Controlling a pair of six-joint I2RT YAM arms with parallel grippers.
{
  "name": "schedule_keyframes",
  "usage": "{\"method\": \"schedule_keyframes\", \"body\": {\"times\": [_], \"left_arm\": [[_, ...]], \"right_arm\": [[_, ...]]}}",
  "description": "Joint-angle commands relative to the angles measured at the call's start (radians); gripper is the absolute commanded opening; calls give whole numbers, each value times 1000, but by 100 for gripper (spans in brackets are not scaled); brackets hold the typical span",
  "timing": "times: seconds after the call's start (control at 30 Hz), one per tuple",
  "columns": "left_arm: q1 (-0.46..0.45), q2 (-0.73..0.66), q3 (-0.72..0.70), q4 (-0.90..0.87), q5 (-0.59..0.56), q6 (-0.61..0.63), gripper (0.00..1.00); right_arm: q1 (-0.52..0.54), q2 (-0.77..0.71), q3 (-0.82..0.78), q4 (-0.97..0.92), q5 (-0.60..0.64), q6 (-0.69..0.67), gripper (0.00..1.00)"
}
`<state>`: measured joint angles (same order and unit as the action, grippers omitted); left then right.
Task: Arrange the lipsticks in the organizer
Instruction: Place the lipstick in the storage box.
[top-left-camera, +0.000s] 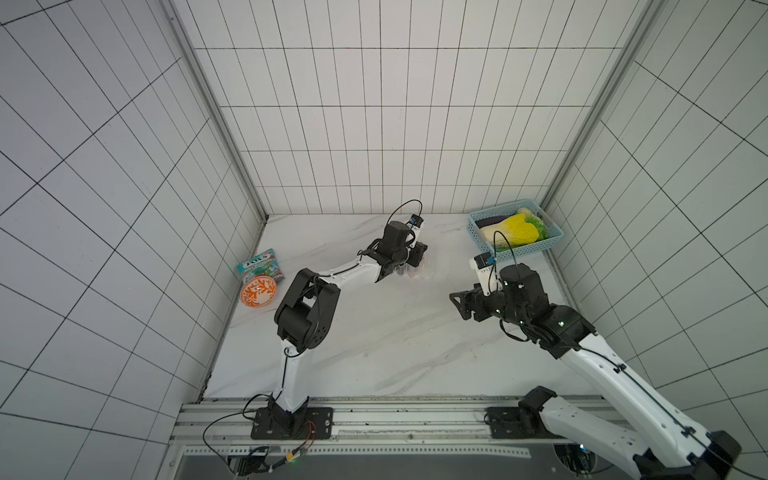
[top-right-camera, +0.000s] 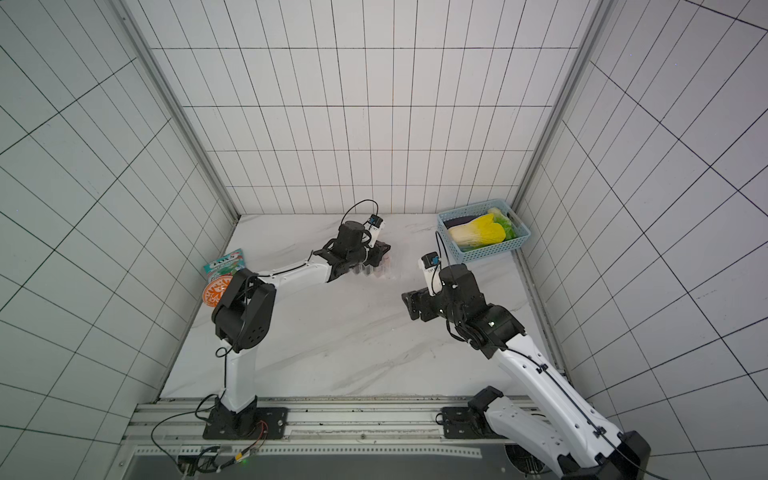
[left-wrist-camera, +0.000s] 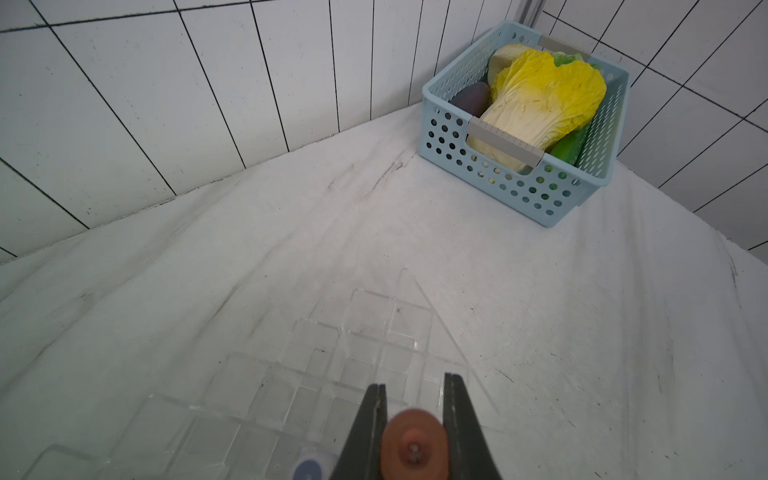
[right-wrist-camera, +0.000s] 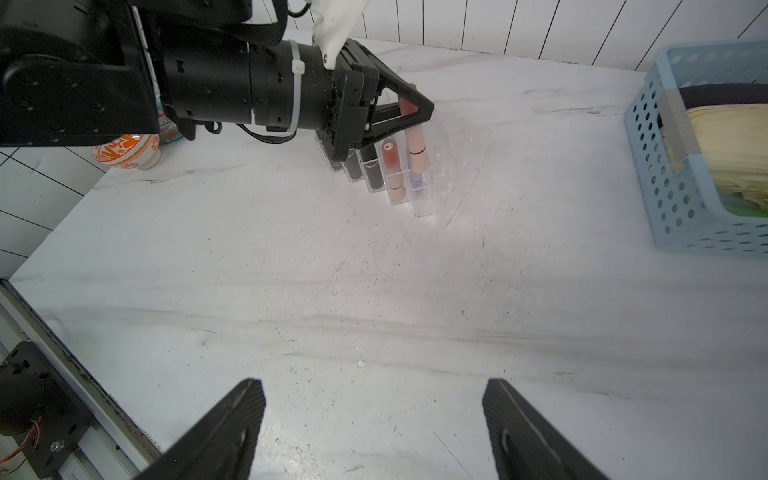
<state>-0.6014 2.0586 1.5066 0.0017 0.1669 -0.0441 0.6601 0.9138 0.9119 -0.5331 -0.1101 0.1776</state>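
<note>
Fingers (left-wrist-camera: 371, 419) of the left gripper (left-wrist-camera: 414, 382) clamped on a pink lipstick (right-wrist-camera: 415, 143) — black lettering unreadable — at the clear organizer (left-wrist-camera: 374, 324); right gripper (right-wrist-camera: 372, 382) spread wide, empty.

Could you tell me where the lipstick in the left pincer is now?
In the right wrist view, the lipstick stands upright in the left pincer, at the end of the clear organizer, beside another pink-red tube.

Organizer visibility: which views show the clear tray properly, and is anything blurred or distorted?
Both top views: wall tiles bend from the wide lens, organizer nearly lost against white marble. Left wrist: slot edges readable, pink-red lipstick nearest the lens is soft. Right wrist: even light, sharp lipsticks, faint sheen on clear walls.
</note>
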Motion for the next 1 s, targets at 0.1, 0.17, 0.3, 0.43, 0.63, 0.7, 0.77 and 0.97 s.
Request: {"method": "schedule_keyframes", "body": {"times": [0.1, 0.17, 0.3, 0.43, 0.63, 0.7, 0.77, 0.97], "left_arm": [[-31, 26, 27, -11, 0, 29, 6], [-40, 17, 16, -10, -4, 32, 6], [-50, -4, -11, -8, -23, 30, 6], [-60, -50, -63, 18, -61, 30, 6], [-58, -77, -107, 46, -149, 20, 5], [-57, -71, -102, 47, -156, 21, 5], [-55, -59, -92, 47, -158, 26, 5], [-54, -16, -43, 27, -135, 33, 5]], "right_arm": [[-10, -15, -9, 19, -33, 14, 84], [-10, -12, -8, 19, -38, 14, 83], [-10, -9, -10, 19, -46, 14, 81], [-9, -13, -16, 22, -53, 14, 81], [-10, -25, -24, 22, -60, 19, 80], [-9, -30, -25, 21, -65, 20, 80], [-10, -32, -25, 17, -66, 20, 80], [-10, -43, -27, 4, -61, 19, 80]]}}
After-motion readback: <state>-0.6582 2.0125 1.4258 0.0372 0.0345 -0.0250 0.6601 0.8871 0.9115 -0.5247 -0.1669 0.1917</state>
